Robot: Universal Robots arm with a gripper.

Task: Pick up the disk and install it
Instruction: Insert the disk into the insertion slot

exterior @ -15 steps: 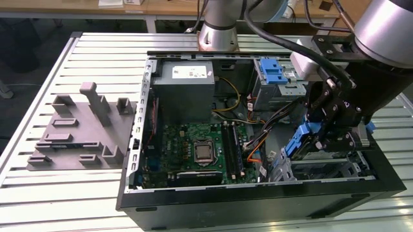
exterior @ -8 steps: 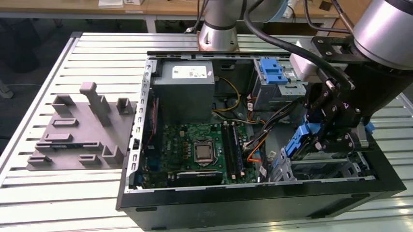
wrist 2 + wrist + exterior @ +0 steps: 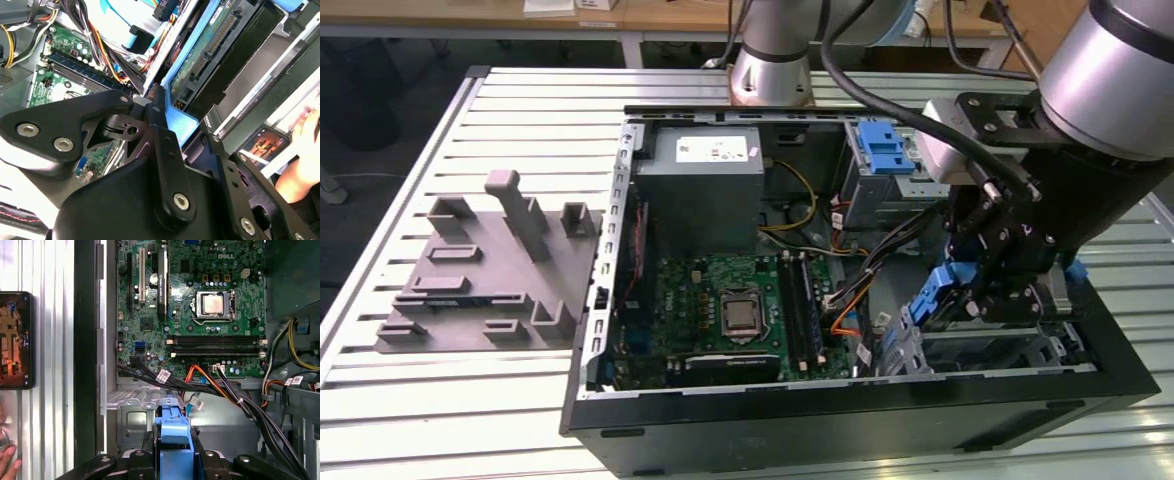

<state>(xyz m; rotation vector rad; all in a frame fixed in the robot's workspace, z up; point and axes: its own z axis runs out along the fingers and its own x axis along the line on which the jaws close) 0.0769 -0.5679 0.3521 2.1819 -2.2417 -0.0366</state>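
Observation:
In the exterior view my gripper (image 3: 991,296) hangs inside the front right corner of the open computer case (image 3: 854,400), shut on the disk (image 3: 937,297). The disk stands on edge, its blue bracket facing the motherboard, just above the metal drive bay (image 3: 987,348). The second wrist view looks along the disk (image 3: 220,45), showing its connector edge and the blue bracket clamped between my fingers (image 3: 161,135). The blue bracket of the disk (image 3: 173,432) shows in the first wrist view between the black fingers (image 3: 148,442), over the bay's sheet metal (image 3: 135,412).
Bundled cables (image 3: 225,395) cross beside the bay. The motherboard (image 3: 734,310), a grey box with a white sticker (image 3: 707,165) and a blue latch piece (image 3: 887,150) fill the case. A grey fixture (image 3: 487,270) lies at the exterior view's left. A phone (image 3: 15,340) and a person's hand (image 3: 7,462) are on the table.

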